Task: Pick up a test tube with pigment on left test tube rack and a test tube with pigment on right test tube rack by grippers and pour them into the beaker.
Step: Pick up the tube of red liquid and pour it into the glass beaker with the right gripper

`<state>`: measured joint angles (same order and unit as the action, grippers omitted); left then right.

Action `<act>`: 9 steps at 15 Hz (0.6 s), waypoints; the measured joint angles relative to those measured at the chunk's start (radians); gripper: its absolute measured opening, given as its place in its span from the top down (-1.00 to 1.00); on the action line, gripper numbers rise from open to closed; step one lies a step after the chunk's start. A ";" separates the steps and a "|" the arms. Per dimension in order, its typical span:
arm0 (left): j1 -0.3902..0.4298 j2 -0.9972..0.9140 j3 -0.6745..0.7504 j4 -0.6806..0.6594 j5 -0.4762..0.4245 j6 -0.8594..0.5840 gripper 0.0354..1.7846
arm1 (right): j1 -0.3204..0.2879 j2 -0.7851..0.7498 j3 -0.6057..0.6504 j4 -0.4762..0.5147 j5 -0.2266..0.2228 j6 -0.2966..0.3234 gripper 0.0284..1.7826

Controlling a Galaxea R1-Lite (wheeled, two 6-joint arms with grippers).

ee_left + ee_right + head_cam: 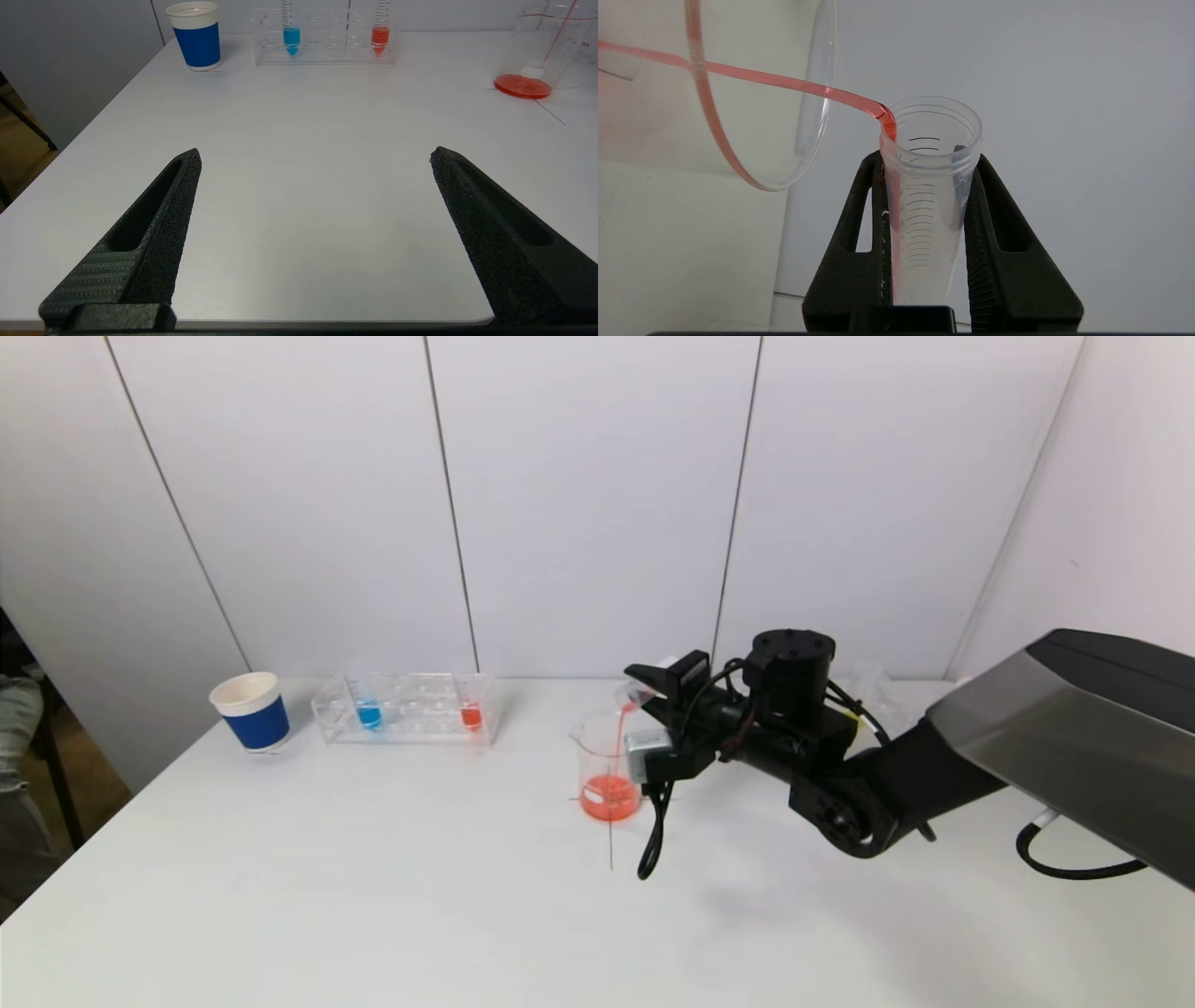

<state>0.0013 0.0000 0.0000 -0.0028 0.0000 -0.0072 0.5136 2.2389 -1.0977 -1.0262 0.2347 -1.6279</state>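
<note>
right gripper (653, 686) fingers are clamped on the tipped test tube (927, 196) streaming red pigment into the beaker (607, 767) mid-worktop, so I'd hold that tilt steady over the rim till it drains, left gripper (313, 158) fingers spread wide, idle.

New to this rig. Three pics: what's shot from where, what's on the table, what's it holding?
It is a two-armed robot. One picture looks down from its head; the other two come from cameras on each wrist. The right gripper is shut on a tilted test tube, pouring red liquid into the beaker. The left gripper hovers open and empty over the table. Farther back, a clear rack holds one blue and one red tube, beside a blue paper cup.
</note>
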 joint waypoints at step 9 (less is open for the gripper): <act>0.000 0.000 0.000 0.000 0.000 0.000 -0.92 | 0.002 -0.013 -0.015 0.041 0.000 -0.053 0.46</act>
<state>0.0013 0.0000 0.0000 -0.0028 0.0000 -0.0072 0.5157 2.2255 -1.1126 -0.9847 0.2343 -1.6804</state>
